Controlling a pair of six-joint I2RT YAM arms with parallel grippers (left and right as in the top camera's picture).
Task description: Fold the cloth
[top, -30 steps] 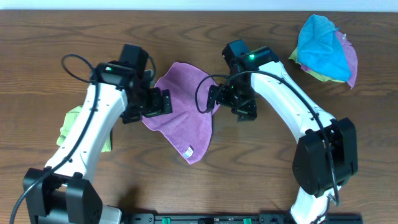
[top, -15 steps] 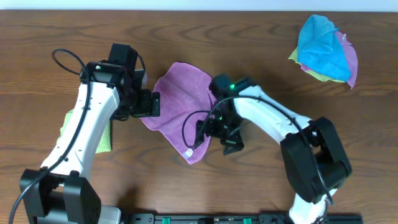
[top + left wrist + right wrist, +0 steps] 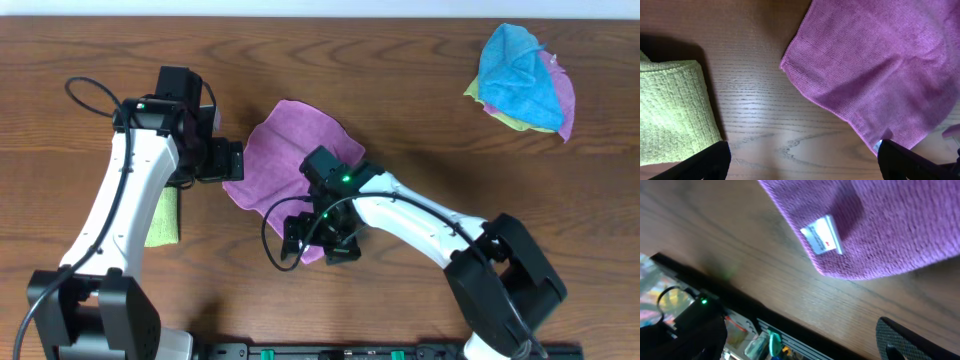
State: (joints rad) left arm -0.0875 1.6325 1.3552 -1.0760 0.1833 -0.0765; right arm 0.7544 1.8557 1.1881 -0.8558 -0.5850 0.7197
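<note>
The magenta-purple cloth (image 3: 285, 160) lies flat and spread out mid-table. Its white tag (image 3: 822, 236) sits at the near corner. My left gripper (image 3: 225, 160) is open and empty, hovering at the cloth's left edge. In the left wrist view the cloth (image 3: 880, 65) fills the upper right, and the open fingers (image 3: 802, 160) straddle bare wood. My right gripper (image 3: 318, 238) is open and empty over the cloth's near corner. In the right wrist view the cloth (image 3: 890, 225) lies ahead of the spread fingers (image 3: 800, 340).
A lime-green folded cloth (image 3: 160, 215) lies partly under the left arm and shows in the left wrist view (image 3: 670, 110). A bright blue cloth on a pile (image 3: 520, 75) sits at the back right. A black rail (image 3: 350, 350) runs along the table's front edge.
My right arm has swung from the cloth's right edge down to its near tagged corner. My left gripper has drawn back leftward off the cloth. The cloth has barely shifted.
</note>
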